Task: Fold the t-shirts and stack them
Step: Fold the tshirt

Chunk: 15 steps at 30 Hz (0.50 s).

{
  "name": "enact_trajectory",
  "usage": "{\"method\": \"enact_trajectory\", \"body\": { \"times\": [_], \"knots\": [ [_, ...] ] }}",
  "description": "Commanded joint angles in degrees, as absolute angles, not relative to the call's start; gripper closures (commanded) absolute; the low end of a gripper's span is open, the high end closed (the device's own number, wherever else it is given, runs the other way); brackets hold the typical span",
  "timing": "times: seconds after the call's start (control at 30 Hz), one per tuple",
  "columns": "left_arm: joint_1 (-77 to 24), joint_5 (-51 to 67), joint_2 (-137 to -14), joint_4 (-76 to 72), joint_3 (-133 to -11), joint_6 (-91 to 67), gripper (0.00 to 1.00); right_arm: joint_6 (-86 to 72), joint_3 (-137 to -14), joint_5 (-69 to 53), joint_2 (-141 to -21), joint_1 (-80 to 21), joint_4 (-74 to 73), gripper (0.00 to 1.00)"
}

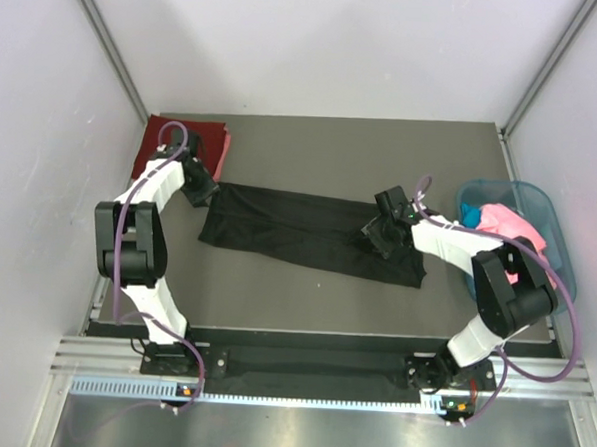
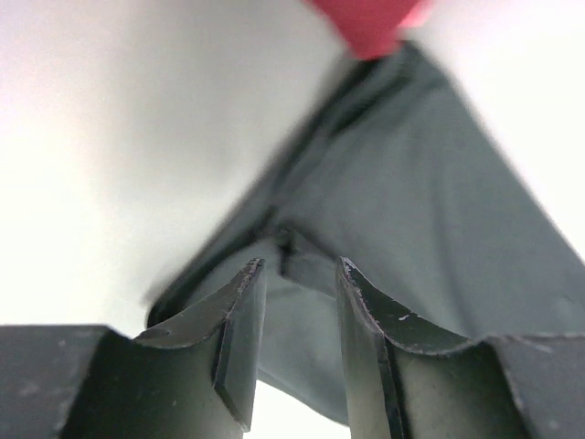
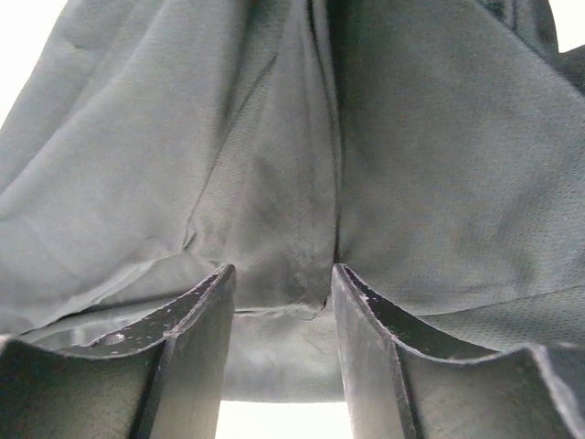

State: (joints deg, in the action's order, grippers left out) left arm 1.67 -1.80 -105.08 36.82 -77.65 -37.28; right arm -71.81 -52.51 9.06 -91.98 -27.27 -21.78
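Looked like a robotics lab cell: bare white walls [image 1: 338,45], alu frame rail [image 1: 91,356], dark table [image 1: 313,144] w/ left arm [image 1: 137,245] & right arm [image 1: 500,289] bolted at its near edge.

Black-and-white arms [image 1: 137,240], purple cables [image 1: 117,299], dark two-fingered tools [image 2: 299,265]

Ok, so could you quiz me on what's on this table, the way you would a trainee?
1. True or false: the black t-shirt lies inside the teal basket.
2. Which shirt sits folded at the far left corner of the table? A) a white t-shirt B) the dark red t-shirt C) a green t-shirt
3. The left gripper and the right gripper are both over which garment?

Key: 1. False, it is laid out on the table. 2. B. 3. The black t-shirt.
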Motion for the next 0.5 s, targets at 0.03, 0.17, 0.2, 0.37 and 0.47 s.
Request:
{"method": "enact_trajectory", "body": {
  "times": [0.03, 0.17, 0.2, 0.37, 0.47],
  "knots": [
    [1.7, 2.5, -99.6, 38.2, -81.9, -33.0, 0.59, -72.3, -52.6, 11.2, -90.6, -27.9, -22.8, 0.54],
    [1.6, 1.9, -98.7, 40.2, -83.5, -31.4, 0.58, -73.8, -52.0, 12.0, -88.9, -27.9, -25.3, 0.54],
    [1.7, 2.3, -98.4, 40.3, -83.8, -31.2, 0.58, -74.2, -51.6, 12.0, -88.7, -28.1, -24.6, 0.53],
    [1.7, 6.0, -97.0, 38.8, -81.3, -31.6, 0.58, -75.9, -50.0, 10.4, -89.6, -28.2, -19.8, 0.54],
    [1.6, 6.9, -96.8, 38.3, -79.4, -31.6, 0.58, -76.4, -50.2, 9.9, -90.9, -28.6, -18.8, 0.54]
  ]
}}
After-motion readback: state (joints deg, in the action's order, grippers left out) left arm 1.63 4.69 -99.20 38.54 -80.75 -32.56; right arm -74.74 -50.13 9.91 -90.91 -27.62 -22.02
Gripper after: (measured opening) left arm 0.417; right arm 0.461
